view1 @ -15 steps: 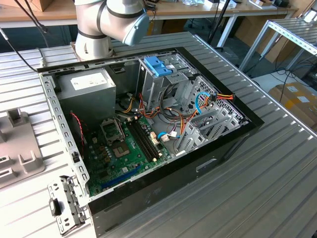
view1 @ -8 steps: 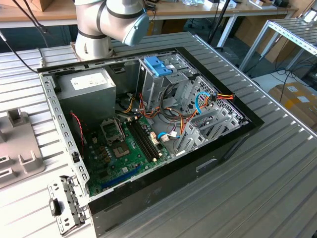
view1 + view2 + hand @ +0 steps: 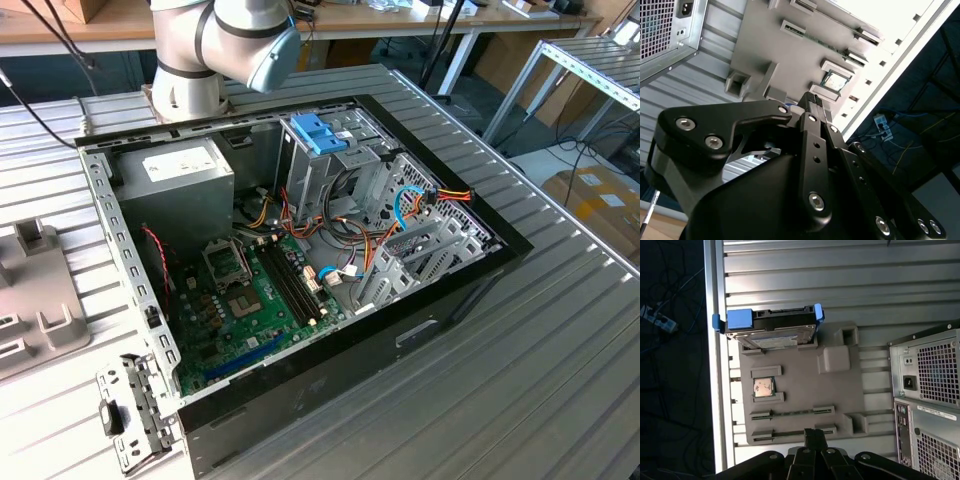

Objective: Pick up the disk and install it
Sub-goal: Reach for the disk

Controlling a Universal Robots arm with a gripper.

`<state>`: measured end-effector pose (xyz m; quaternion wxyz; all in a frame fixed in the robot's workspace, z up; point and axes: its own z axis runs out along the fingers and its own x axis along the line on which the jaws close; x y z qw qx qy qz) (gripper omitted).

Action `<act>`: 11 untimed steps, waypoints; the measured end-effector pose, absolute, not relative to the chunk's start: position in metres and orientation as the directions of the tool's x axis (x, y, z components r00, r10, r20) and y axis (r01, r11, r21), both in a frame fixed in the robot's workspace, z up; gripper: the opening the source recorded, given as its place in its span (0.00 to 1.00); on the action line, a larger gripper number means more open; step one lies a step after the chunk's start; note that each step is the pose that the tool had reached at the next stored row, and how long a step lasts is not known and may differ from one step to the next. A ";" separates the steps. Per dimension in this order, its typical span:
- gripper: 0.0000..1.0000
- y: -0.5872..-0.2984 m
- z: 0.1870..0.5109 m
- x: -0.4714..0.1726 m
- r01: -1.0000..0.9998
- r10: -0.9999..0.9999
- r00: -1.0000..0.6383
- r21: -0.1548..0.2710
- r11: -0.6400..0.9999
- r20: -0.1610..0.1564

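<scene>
The gripper [image 3: 814,433], jaws together and empty, hangs well apart from the disk [image 3: 771,329].

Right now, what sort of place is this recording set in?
Probably a robotics lab or workshop: an open computer case sits on a ribbed metal bench beside the robot arm, with wooden workbenches and cardboard boxes around.

the disk [image 3: 772,334] has a dull grey metal body and glossy bright blue plastic rails [image 3: 740,319]. the fixture [image 3: 805,385] under it is matt grey plastic, the table [image 3: 840,270] ribbed bare metal, the gripper [image 3: 812,98] matt black with shiny screws [image 3: 713,142].
</scene>
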<state>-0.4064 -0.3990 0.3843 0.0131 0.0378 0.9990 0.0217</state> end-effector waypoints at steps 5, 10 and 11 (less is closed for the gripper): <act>0.11 -0.399 0.381 -0.408 0.075 0.076 -0.997 0.044 0.996 -0.025; 0.11 -0.399 0.376 -0.410 0.075 0.076 -0.997 0.044 0.996 -0.024; 0.11 -0.399 0.376 -0.410 0.075 0.076 -0.997 0.044 0.996 -0.024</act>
